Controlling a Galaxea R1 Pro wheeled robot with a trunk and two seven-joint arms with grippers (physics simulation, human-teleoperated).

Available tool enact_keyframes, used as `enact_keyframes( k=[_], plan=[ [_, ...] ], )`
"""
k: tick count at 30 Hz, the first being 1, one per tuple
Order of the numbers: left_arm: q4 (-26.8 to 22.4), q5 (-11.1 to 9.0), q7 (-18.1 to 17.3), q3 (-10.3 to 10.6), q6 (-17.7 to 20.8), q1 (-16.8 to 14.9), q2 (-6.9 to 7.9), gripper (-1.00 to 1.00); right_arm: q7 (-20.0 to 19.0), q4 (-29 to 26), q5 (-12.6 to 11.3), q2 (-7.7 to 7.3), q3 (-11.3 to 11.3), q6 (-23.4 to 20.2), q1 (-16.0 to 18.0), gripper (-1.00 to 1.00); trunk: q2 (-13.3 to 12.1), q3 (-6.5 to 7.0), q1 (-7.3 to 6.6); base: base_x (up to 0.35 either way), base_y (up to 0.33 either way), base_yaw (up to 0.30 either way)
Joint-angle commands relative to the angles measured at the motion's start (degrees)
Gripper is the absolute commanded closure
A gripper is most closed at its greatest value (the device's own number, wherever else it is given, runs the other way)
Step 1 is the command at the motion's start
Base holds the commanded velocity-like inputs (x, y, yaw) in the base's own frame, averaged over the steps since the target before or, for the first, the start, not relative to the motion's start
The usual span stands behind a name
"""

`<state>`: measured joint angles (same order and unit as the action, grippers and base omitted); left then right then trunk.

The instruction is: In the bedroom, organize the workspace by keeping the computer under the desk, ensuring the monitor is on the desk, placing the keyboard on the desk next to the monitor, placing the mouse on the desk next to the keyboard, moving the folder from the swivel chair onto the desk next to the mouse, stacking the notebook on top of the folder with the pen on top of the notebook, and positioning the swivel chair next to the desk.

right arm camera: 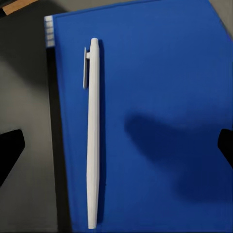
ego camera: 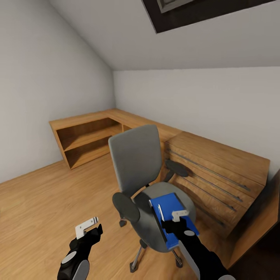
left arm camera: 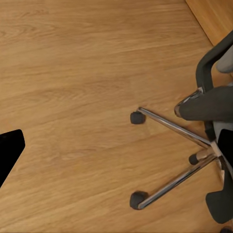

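From the head, the right tool (ego camera: 179, 216) was seen hovering over the folder (ego camera: 168, 208) on the swivel chair (ego camera: 137, 163); the left tool (ego camera: 88, 228) hung over bare floor (ego camera: 42, 202), clear room around it. Both tools were open and empty. In the left wrist view, chrome spokes (left arm camera: 171, 127) lay near. In the right wrist view, the pen (right arm camera: 93, 136) lay beneath the tool, near the folder's edge; a nudge could roll it off.

- Around the swivel chair (ego camera: 144, 182), open wood floor (ego camera: 50, 202) spreads toward the low shelf unit (ego camera: 87, 140).
- The wooden drawer unit (ego camera: 217, 175) crowds its far armrest.
- Above its seat, only the pen (right arm camera: 92, 131) interrupts the folder (right arm camera: 160, 97).
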<state>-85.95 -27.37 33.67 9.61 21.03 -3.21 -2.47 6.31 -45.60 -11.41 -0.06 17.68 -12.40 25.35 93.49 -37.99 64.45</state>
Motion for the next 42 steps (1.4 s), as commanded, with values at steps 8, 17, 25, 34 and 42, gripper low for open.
enact_keyframes(
  k=[8, 17, 25, 34, 42],
  plan=[
    [-0.01, -0.40, 0.41, 0.06, 0.11, -0.04, 0.01, -1.00, 0.51, -0.19, -0.63, -0.02, 0.25, -2.43, 0.05, -1.00, 3.25, -1.50, 1.76, 0.000, 0.000, 0.000],
    [0.00, -0.32, 0.33, 0.05, -0.04, -0.04, 0.01, -1.00, 0.54, -0.20, -0.57, -0.02, 0.25, -2.43, 0.05, -1.00, 3.25, -1.50, 1.76, 0.000, 0.000, 0.000],
    [0.20, -0.24, 0.17, 0.06, -0.17, -0.04, 0.09, -1.00, 0.54, -0.20, -0.54, -0.02, 0.25, -2.23, 0.05, -1.00, 3.25, -1.50, 1.76, 0.092, 0.000, 0.000],
    [0.23, -0.16, 0.21, 0.06, -0.16, -0.04, 0.16, -1.00, 0.54, -0.14, -0.54, -0.02, 0.25, -2.11, 0.05, -1.00, 3.25, -1.50, 1.76, 0.153, 0.000, 0.000],
    [0.04, -0.21, 0.33, -0.08, -0.09, -0.04, 0.08, -1.00, 0.54, -0.16, -0.54, -0.02, 0.25, -2.10, 0.05, -1.00, 3.25, -1.50, 1.76, 0.029, 0.000, 0.000]
  ],
)
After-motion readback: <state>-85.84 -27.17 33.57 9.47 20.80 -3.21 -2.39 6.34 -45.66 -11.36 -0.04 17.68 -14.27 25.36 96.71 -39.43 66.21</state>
